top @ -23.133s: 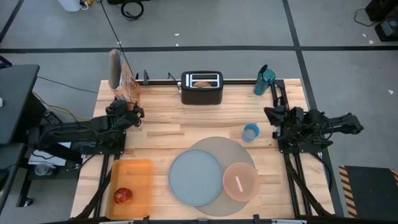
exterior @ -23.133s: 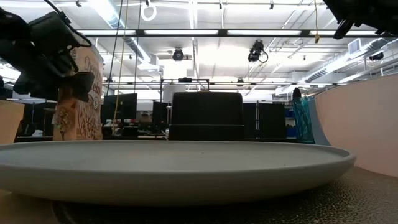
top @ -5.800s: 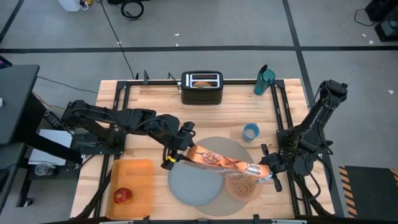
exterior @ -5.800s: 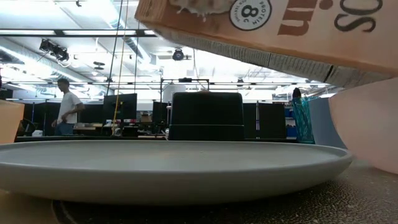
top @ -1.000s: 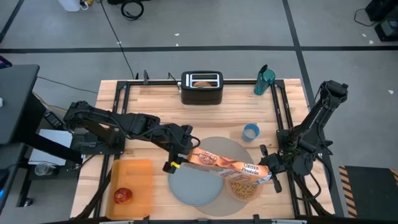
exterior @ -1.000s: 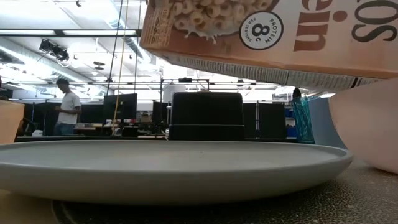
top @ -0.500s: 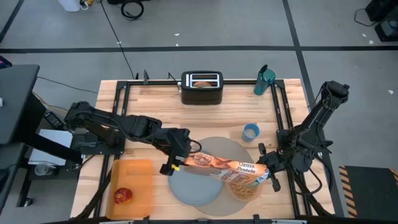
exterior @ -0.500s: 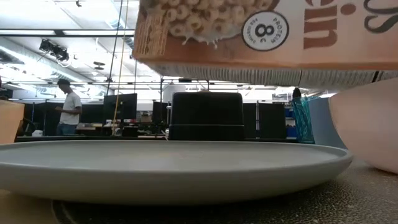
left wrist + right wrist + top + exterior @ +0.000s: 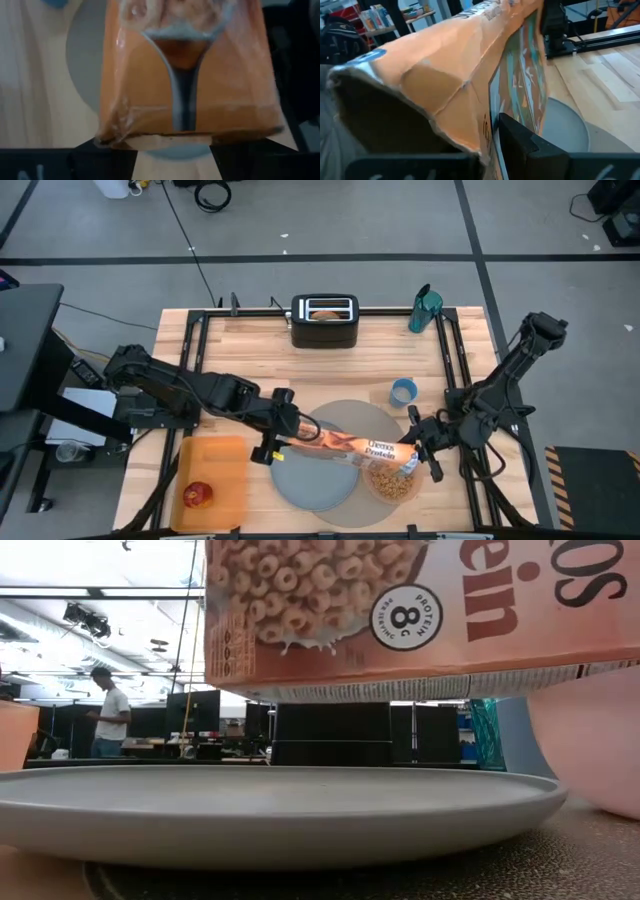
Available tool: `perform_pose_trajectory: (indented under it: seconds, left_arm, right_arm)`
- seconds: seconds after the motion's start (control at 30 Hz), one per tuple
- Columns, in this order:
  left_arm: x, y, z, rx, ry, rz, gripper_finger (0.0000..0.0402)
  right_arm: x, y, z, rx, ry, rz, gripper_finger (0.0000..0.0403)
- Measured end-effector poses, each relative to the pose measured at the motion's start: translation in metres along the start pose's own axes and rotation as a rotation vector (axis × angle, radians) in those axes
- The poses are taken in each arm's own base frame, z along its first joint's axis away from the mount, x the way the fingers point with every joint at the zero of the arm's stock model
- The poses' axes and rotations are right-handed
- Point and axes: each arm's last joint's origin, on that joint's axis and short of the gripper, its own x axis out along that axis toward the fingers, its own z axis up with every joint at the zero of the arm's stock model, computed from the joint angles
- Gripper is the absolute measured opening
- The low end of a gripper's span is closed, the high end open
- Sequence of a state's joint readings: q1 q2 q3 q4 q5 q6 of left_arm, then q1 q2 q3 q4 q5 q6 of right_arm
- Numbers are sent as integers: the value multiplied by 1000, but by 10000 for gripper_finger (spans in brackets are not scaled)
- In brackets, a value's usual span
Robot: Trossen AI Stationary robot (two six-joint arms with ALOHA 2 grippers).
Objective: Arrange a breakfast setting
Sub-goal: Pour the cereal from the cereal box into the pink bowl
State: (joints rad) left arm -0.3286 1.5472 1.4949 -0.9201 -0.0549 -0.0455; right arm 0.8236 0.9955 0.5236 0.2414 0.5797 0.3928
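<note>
- while my left gripper (image 9: 272,442) clamps the bottom end of the cereal box (image 9: 345,447), its two dark fingers (image 9: 105,160) press on either side of the cardboard, and the box lies nearly level above the setting.
- at the other end, my right gripper (image 9: 418,452) is closed on the open top of the box, one finger (image 9: 530,145) flat against the side panel.
- under that open end sits the pink bowl (image 9: 392,480), with brown cereal (image 9: 388,481) heaped inside it.
- beside the bowl, the grey-blue plate (image 9: 310,480) rests on the large round grey mat (image 9: 360,418); the box crosses over both.
- from table height the plate (image 9: 280,810) fills the foreground and the box (image 9: 420,610) hangs above it, apart from it.
- off to my left, the red fruit (image 9: 196,494) lies in the orange tray (image 9: 215,465).
- farther back, the small blue cup (image 9: 403,392) stands just beside the mat's edge.
- at the far edge stand the black toaster (image 9: 324,320), a bagel (image 9: 324,311) in its slot, and the teal tumbler (image 9: 425,307) near the right corner.
- beyond the table, a person (image 9: 103,715) stands in the room.
</note>
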Motion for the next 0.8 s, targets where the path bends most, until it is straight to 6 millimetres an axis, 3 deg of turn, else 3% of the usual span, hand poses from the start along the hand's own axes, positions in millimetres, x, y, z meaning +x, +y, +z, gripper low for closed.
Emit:
perform_pose_trajectory:
  seconds: [0.27, 0.6, 0.7, 0.8]
  left_arm:
    - [-6, 0, 4, -24, -30, 12, 270]
    - [-58, 2, 34, -14, -188, 5, 290]
    - [-55, 3, 30, -51, -147, 13, 291]
    - [-34, -1, 21, -46, -33, 21, 291]
  right_arm:
    - [1, -2, 2, -3, -1, 15, 54]
    - [1, -2, 0, -5, 16, 8, 54]
    - [1, -2, 0, -2, 19, 7, 54]
    - [1, -2, -2, -8, 29, 4, 54]
